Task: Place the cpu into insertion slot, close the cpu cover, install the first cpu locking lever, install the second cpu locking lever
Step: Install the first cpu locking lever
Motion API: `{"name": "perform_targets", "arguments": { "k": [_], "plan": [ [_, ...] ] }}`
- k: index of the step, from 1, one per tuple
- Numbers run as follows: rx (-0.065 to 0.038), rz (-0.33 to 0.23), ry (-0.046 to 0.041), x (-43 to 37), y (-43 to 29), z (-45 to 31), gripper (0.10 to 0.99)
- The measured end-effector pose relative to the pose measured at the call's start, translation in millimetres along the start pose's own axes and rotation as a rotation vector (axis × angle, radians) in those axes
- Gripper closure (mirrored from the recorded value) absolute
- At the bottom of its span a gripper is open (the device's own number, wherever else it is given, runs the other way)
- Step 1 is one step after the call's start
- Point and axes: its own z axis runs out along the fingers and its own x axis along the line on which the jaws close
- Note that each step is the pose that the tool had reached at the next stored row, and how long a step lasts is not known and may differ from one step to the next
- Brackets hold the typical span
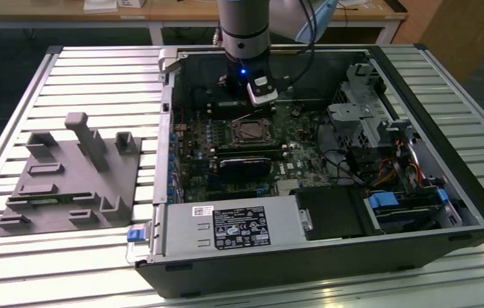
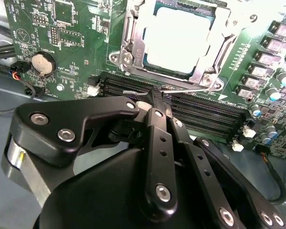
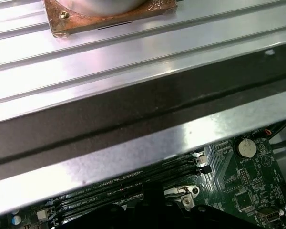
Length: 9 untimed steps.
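Slatted aluminium tabletop (image 1: 96, 77), exterior view: it carried an open computer case (image 1: 447, 115), with a grey moulded fixture (image 1: 70, 173) toward the exterior view's left. The arm reached down into the case. The gripper (image 1: 261, 95) hung low over the green board, just beside the insertion slot (image 1: 251, 132), which lay on the side nearer the camera.

Second wrist view: the cpu (image 2: 178, 40), pale and silvery on top, was seated in the slot. The cpu cover (image 2: 133, 50) lay flat around it as a bright frame. A thin wire locking lever (image 2: 183, 88) ran along the socket edge nearest the gripper (image 2: 157, 98), its long axis at a slant to the black memory slots (image 2: 200, 112). The black fingers (image 2: 156, 129) were drawn together to a single tip set right at that wire, partway along its length. Whether the wire was pinched or only touched could not be told. The cpu lay straight beyond the tip, across the lever. A coin cell (image 2: 42, 63) sat well apart on the board.

First wrist view: the tabletop's slats bore a copper-based block (image 3: 105, 14). Past the case's dark wall were the memory slots and the coin cell.

Judgement: cpu placed and cover closed, with the work now at a lever.
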Motion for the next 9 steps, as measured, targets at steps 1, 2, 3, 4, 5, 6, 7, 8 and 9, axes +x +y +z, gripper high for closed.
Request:
{"name": "perform_targets", "arguments": {
  "k": [1, 2, 3, 4, 5, 6, 7, 8, 9],
  "plan": [
    [0.0, 0.0, -0.0018, 0.1, 0.0, 0.5, 0.98],
    [0.0, -0.001, -0.0058, 0.1, -0.2, 1.2, 0.98],
    [0.0, -0.002, -0.0111, 0.2, -0.4, 1.8, 0.98],
    [-0.001, -0.003, -0.0165, 0.2, -0.5, 2.6, 0.98],
    [-0.001, -0.003, -0.0208, 0.3, -0.7, 3.4, 0.98],
    [-0.001, -0.001, -0.0238, 0.4, -0.7, 4.1, 0.98],
    [0.0, 0.002, -0.0258, 0.5, -0.4, 4.5, 0.98],
    [0.001, 0.008, -0.0276, 0.7, -0.2, 4.9, 0.98],
    [0.001, 0.018, -0.0297, 0.8, 0.1, 5.3, 0.98]
  ]
}}
